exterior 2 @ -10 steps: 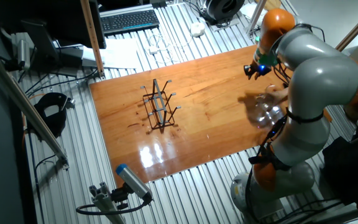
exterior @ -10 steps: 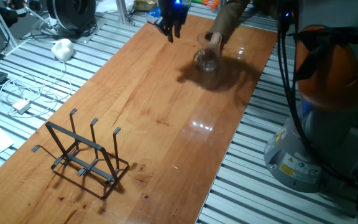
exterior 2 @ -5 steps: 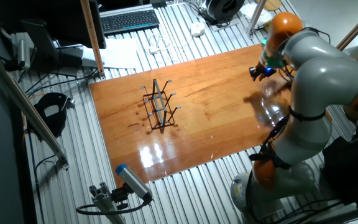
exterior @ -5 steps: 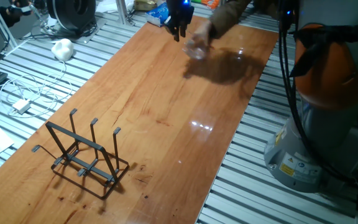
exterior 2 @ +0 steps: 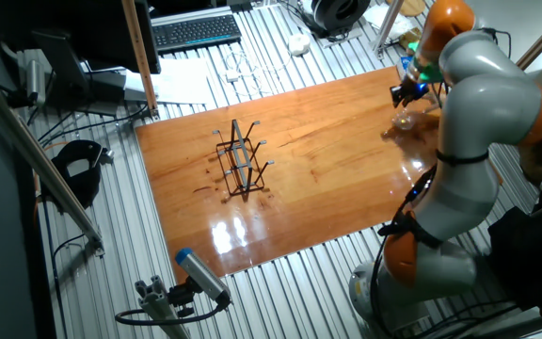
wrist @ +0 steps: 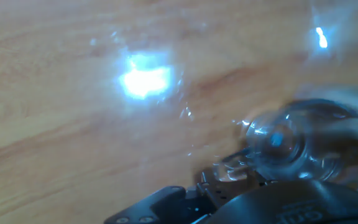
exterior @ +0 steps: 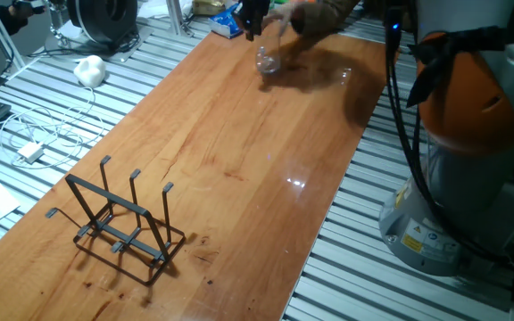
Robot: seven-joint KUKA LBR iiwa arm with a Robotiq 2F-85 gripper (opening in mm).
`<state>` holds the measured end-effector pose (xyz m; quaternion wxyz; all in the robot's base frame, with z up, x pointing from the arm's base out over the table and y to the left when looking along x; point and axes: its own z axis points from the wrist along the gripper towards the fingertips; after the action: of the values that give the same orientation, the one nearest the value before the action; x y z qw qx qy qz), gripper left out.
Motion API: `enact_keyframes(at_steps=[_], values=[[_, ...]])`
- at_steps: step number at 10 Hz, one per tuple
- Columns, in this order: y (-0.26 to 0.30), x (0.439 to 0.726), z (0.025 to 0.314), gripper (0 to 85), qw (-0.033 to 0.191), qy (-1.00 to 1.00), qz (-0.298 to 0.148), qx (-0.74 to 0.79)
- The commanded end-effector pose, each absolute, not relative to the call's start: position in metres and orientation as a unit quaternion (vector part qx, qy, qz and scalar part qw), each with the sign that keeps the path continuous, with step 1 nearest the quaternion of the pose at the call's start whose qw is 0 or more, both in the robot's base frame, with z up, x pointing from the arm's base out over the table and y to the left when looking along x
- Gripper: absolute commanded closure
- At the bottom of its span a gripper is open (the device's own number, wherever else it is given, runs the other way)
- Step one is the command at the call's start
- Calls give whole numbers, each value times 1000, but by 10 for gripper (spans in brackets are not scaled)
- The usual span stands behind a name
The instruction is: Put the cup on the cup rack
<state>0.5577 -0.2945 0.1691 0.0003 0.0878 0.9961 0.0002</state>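
The clear glass cup (exterior: 268,61) is held in a person's hand above the wooden table near its far end, small and see-through. It also shows in the other fixed view (exterior 2: 404,120) and, blurred, at the right of the hand view (wrist: 294,146). My gripper (exterior: 252,25) hangs above the table just left of the cup, apart from it, fingers apart and empty. It also shows in the other fixed view (exterior 2: 406,92). The black wire cup rack (exterior: 121,223) with three upright prongs stands far away at the near left of the table, also seen in the other fixed view (exterior 2: 240,158).
A person's blurred hand and sleeve (exterior: 315,13) reach in at the far end, holding the cup. The arm's orange and grey base (exterior: 471,152) stands at the table's right side. Cables and a white object (exterior: 89,69) lie on the slatted surface at the left.
The person's hand has carried the cup leftwards towards the far end of the table and still holds it beside my gripper. My gripper has moved level towards the far edge.
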Motion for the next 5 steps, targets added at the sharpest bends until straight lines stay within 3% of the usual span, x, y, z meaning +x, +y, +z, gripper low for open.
enact_keyframes(at_steps=[1,5], values=[[-306,567,168,510,-4,996,1,86],[-287,584,153,510,-7,995,-1,102]])
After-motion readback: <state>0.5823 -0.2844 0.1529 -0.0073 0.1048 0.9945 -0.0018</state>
